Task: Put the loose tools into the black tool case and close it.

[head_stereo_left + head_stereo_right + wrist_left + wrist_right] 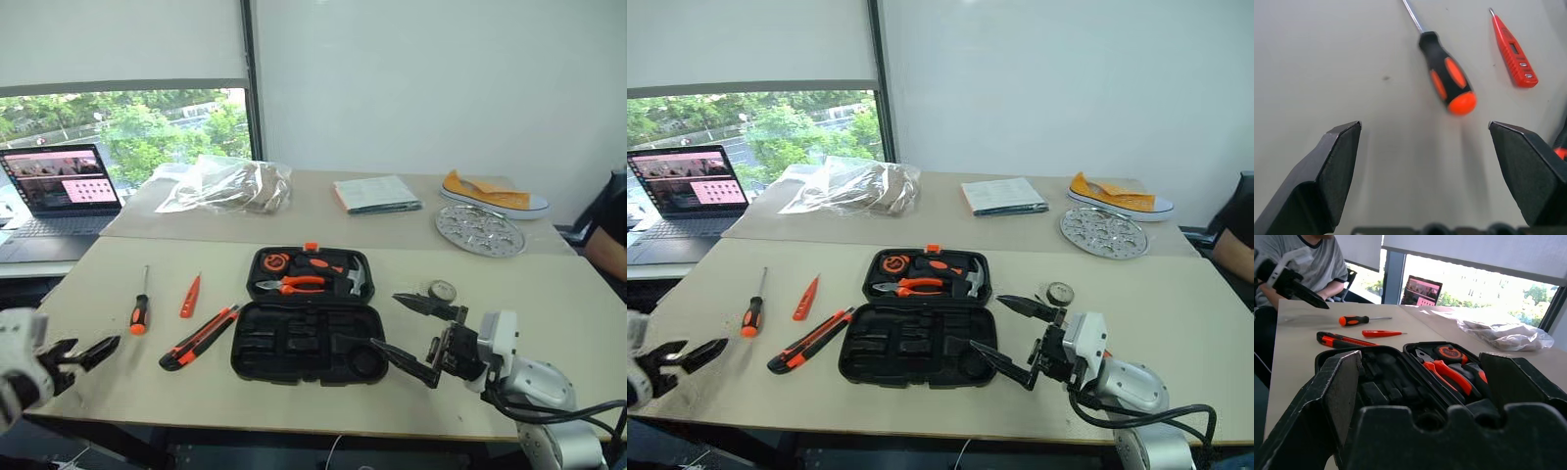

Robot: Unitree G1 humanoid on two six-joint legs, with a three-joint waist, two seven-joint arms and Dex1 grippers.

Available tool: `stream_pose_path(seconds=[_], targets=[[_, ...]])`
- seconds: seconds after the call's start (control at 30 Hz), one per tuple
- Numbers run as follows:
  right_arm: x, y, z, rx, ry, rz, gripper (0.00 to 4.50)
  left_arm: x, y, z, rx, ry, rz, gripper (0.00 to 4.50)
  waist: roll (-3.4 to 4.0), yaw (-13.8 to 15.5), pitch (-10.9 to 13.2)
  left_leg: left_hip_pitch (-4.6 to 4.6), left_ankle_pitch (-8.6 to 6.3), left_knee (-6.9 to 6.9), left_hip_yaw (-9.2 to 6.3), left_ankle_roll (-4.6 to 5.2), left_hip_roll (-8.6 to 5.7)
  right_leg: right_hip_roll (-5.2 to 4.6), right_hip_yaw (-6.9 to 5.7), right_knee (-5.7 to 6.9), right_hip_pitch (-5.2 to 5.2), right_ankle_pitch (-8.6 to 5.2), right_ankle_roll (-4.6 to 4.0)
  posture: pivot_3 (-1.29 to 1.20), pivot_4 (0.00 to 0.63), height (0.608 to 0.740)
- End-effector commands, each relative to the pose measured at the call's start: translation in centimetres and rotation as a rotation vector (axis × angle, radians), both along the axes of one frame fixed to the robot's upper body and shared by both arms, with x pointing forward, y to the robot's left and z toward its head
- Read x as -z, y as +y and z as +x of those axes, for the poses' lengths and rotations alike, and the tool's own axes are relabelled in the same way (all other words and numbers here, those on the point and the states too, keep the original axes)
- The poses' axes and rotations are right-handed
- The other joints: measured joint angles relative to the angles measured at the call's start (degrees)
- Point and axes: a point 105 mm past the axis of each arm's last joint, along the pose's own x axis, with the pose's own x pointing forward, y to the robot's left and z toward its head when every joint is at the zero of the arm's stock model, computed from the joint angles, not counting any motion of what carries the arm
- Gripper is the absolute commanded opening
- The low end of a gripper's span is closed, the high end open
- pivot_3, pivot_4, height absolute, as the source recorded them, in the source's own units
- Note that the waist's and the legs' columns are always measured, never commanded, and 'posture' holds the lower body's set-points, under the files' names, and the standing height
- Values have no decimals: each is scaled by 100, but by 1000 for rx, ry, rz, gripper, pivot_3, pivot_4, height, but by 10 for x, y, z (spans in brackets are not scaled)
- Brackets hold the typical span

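The black tool case (306, 343) lies open mid-table, its near half showing bare slots. The far half holds orange-handled pliers (294, 285) and a hammer (357, 277). Left of the case lie the utility knife (199, 337), the orange tester screwdriver (190, 296) and an orange-and-black screwdriver (140, 311). A small round tape roll (442, 291) sits to the right of the case. My left gripper (93, 354) hovers open at the near left, with the screwdriver (1447, 81) just ahead of it. My right gripper (384, 320) is open and empty beside the case's near right corner.
At the back are a laptop (64, 186), a clear plastic bag (230, 184), a booklet (377, 193), a yellow shoe (493, 195) and a round metal plate (480, 230). A person in a grey shirt (1312, 259) sits beyond the table's left end. Another person (609, 235) is at the right edge.
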Motion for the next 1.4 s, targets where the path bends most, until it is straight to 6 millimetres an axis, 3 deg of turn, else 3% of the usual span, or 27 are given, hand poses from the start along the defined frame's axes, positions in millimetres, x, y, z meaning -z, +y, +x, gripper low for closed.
stream_pose_path(seconds=[0.03, 0.13, 0.23, 0.43, 0.5, 0.53, 0.6, 0.67, 0.87, 0.97, 1.17, 1.4], targets=[[-6, -1, -1, -3, -31, -8, 4500, -3, 0, 31, -66, 71, -16, 4482, -2, -23, 1, 2, 4, -1, 0, -8, 3, 5, 1, 4, -1, -2, -5, 0, 150, 740], [-5, -2, -2, 0, -30, -11, 4500, 3, -7, 46, -48, 136, -15, 4482, -5, -65, 2, 10, 17, -9, 1, -29, 3, 21, -1, 16, -2, -5, -16, 0, 150, 740], [-5, -4, -3, 10, -27, -13, 4500, 10, -5, 53, -61, 182, 10, 3797, -5, -135, 2, 24, 20, -22, 6, -36, 4, 26, 2, 24, -3, -15, -29, 0, 150, 740], [-4, -9, -6, 42, -24, -13, 4500, 13, -6, 53, -54, 188, -12, 1417, -2, -117, 4, 25, 20, -21, 7, -46, 14, 34, 2, 26, -6, -23, -40, 0, 150, 740], [-6, -13, -7, 53, -27, -17, 4500, -7, -5, 59, -23, 59, -24, 843, -3, -116, 4, 25, 20, -19, 6, -45, 13, 24, 2, 31, -6, -23, -39, 0, 150, 740], [-6, -16, -8, 58, -28, -23, 4500, -28, -12, 64, 52, -67, -31, 841, -4, -112, 5, 25, 20, -18, 6, -45, 12, 22, 2, 31, -6, -23, -39, 0, 150, 740], [-7, -22, -9, 72, -25, -31, 4500, -76, -49, 65, 371, -360, 30, 841, -15, -101, 11, 23, 20, -18, 4, -45, 13, 17, -2, 31, -7, -23, -39, 0, 150, 740], [-8, -25, -9, 78, -24, -42, 4500, -95, -90, 52, 694, -493, 79, 841, -20, -65, 12, 15, 20, -15, 3, -46, 15, 12, -14, 31, -12, -23, -40, 0, 150, 740], [-6, -30, -7, 78, -16, -57, 4500, -68, -166, 42, 1279, -302, 218, 841, 13, -7, 12, 18, 21, -14, 10, -45, -10, 18, -2, 32, -5, -24, -38, 0, 150, 740], [-7, -28, -7, 72, -20, -58, 4500, -33, -181, 59, 1415, -127, 515, 841, 12, 12, 12, 17, 22, -12, 8, -46, -12, 28, 6, 30, 1, -24, -37, 0, 150, 740], [-9, -24, -9, 74, -27, -50, 4500, -19, -197, 86, 1422, -85, 660, 841, 10, -28, 13, -24, 27, 6, -8, -35, -2, 39, 13, 23, -6, -24, -34, 0, 150, 740], [-8, -24, -11, 92, -26, -45, 4500, -9, -206, 97, 1421, -66, 699, 841, 9, -29, 14, -24, 21, 21, -17, -24, 4, 44, 0, 16, -13, -25, -32, 0, 150, 740]])
